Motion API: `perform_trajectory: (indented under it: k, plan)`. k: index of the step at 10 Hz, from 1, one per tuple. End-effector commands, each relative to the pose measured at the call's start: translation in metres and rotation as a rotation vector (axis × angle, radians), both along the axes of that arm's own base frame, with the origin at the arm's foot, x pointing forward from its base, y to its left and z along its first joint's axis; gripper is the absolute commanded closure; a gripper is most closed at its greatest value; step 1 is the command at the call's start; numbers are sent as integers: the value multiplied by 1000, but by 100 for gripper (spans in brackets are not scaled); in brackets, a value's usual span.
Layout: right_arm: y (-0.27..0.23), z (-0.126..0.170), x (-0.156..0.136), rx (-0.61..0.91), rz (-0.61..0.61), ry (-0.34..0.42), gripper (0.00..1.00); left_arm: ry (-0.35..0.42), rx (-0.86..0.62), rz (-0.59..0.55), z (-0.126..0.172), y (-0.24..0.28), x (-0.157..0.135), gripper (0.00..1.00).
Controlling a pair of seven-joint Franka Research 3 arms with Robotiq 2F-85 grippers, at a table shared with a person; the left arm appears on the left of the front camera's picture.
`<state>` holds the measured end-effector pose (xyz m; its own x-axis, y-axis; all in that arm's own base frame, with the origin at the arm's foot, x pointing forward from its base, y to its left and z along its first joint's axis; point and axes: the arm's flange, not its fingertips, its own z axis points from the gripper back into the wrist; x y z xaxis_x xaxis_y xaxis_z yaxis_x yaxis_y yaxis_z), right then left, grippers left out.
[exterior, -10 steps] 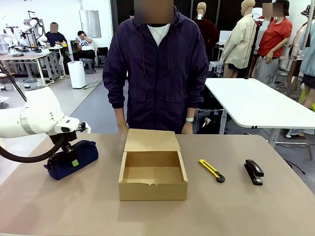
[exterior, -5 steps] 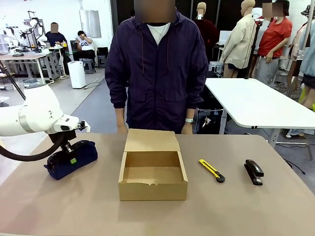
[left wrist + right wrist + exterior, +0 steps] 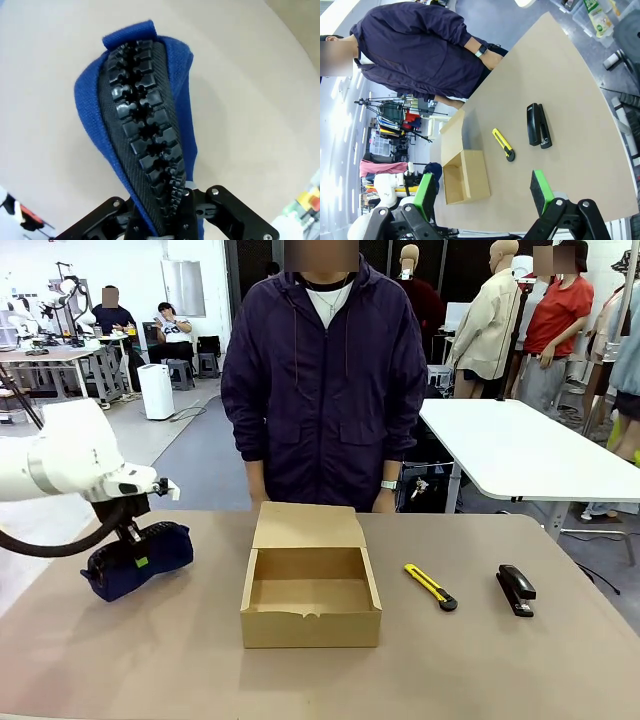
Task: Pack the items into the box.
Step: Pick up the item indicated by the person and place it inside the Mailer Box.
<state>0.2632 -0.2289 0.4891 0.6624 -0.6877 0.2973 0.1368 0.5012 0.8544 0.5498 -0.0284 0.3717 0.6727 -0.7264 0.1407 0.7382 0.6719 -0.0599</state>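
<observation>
**One pouch, one box, one knife, one stapler; two pincers.**
The left pincer (image 3: 135,556) pinches the pouch (image 3: 165,548) along its zipped top edge. To this pincer's right sits the open box (image 3: 310,626), with the knife (image 3: 431,586) and then the stapler (image 3: 516,589) beyond it. The right pincer (image 3: 482,182) is spread wide and empty, with knife and stapler ahead of it.

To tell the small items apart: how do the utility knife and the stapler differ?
The utility knife is slim, yellow and black, lying diagonally; the stapler is thicker and all black, lying nearly front to back. The utility knife is nearer the box; the stapler lies farther right. Both rest flat on the table, apart.
</observation>
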Motion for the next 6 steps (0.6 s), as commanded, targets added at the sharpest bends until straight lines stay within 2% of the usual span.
perform_trajectory:
  k: [1, 3, 4, 5, 6]
  plan:
    - [-2, 0, 2, 1, 6, -36, 0, 54, -48, 143, 75, 17, -27, 100]
    - [-2, 0, 2, 1, 6, -36, 0, 101, -75, 194, 134, 28, -84, 100]
    - [-2, 0, 2, 1, 6, -36, 0, 60, -135, 124, 153, 29, -109, 100]
    - [-2, 0, 2, 1, 6, -36, 0, 19, -228, 296, 168, 29, -132, 100]
    - [-2, 0, 2, 1, 6, -36, 0, -64, -201, 345, 171, 31, -153, 100]
